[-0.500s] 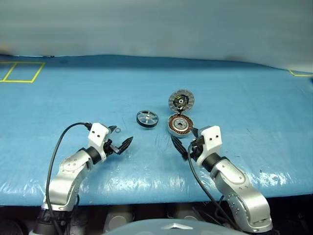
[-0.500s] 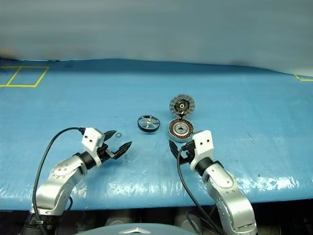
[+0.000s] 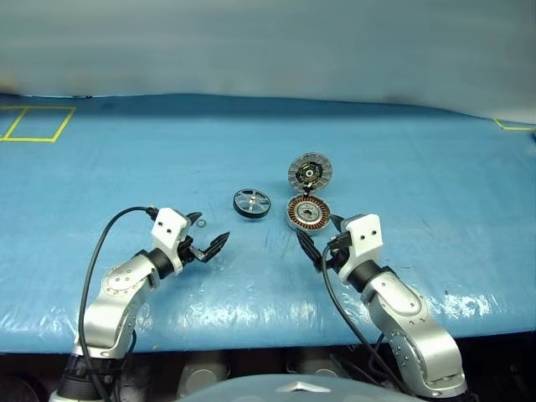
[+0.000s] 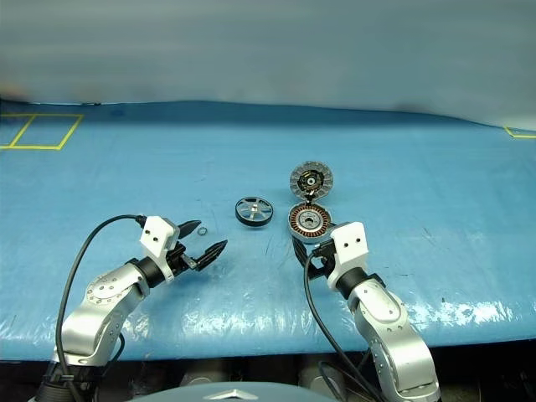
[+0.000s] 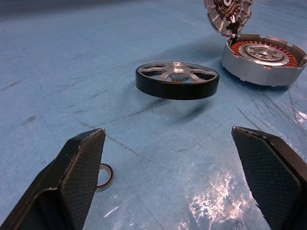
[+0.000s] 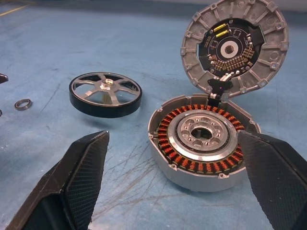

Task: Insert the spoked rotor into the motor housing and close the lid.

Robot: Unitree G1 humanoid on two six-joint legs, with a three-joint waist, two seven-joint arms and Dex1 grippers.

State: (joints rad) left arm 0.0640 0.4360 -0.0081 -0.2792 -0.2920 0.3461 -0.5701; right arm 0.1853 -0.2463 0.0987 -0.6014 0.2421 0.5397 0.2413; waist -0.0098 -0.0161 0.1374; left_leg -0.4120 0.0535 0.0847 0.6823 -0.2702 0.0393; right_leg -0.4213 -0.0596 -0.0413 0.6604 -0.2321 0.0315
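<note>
Both end effectors, left (image 3: 209, 245) and right (image 3: 311, 245), gape wide and empty. The spoked rotor (image 3: 252, 203) lies flat on the table (image 3: 402, 159), ahead between them; the motor housing (image 3: 308, 213) sits just beyond the right one, lid (image 3: 310, 173) raised. Judged best: pinch the rotor's rim, keeping it level.

Bench (image 3: 402, 151): blue plastic-looking sheet, glossy w/ glare patches near front edge, fine scratches & creases. Spoked rotor (image 6: 105, 94): matt black rim, bright brushed-metal spokes & hub. Motor housing (image 6: 204, 143): silver metal case, satin finish; shiny copper-coloured windings in ring, polished metal centre. Lid (image 6: 235, 45): dull grey cast-looking metal segments, black board at centre w/ gold contacts. Small ring (image 5: 103, 176): shiny metal, dark edge. Left claw (image 5: 177, 177) & right claw (image 6: 182, 179) fingers: black, matt, woven/checkered texture. Arm shells glossy silver & white.
</note>
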